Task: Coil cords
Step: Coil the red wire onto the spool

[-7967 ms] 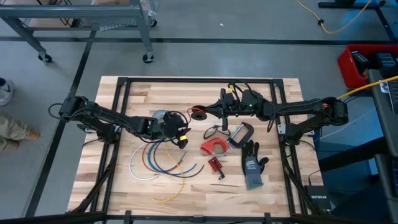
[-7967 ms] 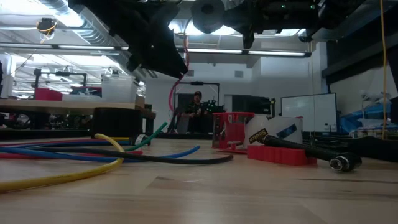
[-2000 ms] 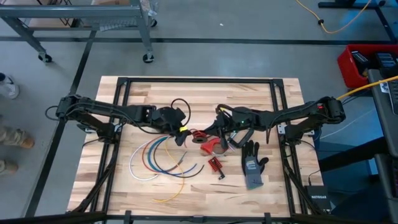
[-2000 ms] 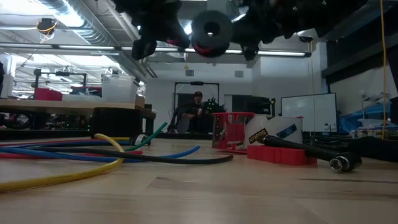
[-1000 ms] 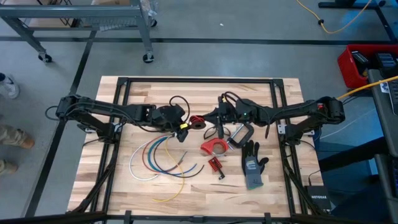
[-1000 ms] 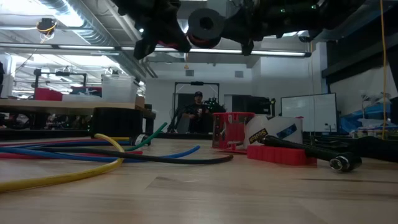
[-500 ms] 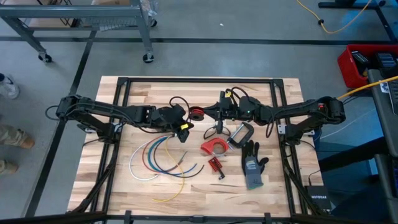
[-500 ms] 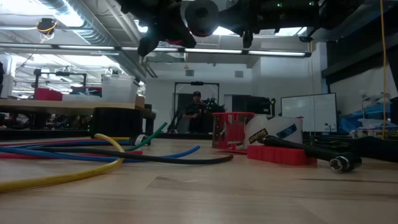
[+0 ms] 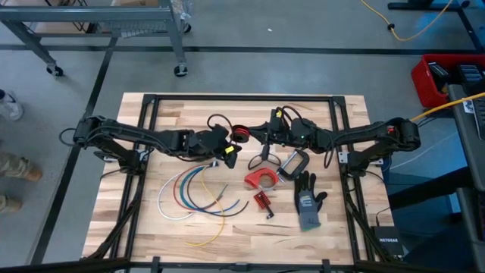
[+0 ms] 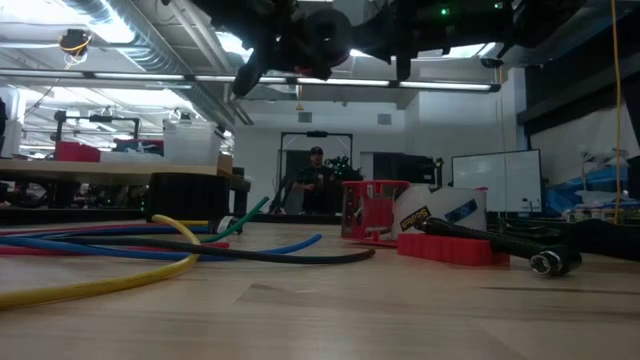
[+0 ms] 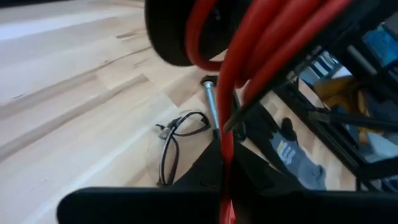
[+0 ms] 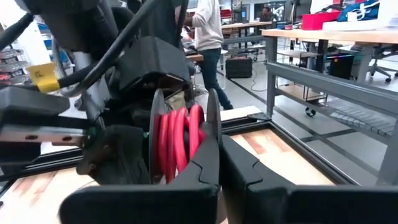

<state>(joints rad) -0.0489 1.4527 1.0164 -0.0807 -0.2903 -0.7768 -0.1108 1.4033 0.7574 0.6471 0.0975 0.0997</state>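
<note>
**Red cord going onto the spool, held up between both arms**

I have the red cord (image 12: 177, 142) wound in several turns on a dark spool (image 9: 239, 136), which hangs above the table's middle, towards the far side, between my two grippers. In the right wrist view the red turns sit side by side between the spool's two flanges, and the right gripper (image 9: 265, 136) has its fingers closed on the rim of the spool. The left gripper (image 9: 225, 152) is pinched nearly closed; the left wrist view shows a red strand running right down through its fingers, so I judge it is gripping the cord's free run and feeding it.

The other cords (image 9: 195, 196), white, blue, red, green and yellow, lie loose in curved arcs on the table (image 9: 151, 243), nearer than the left gripper and well apart from the spool. To the right of them lie safety glasses (image 9: 261, 161), a red clamp piece (image 9: 260, 180) and a grey glove (image 9: 307, 201).

As I read it, the step in hand is winding. Next I need to keep light tension with the left fingers while laying another turn between the flanges, without crossing earlier turns. The risk is slack letting a loop slip off over a flange.
</note>
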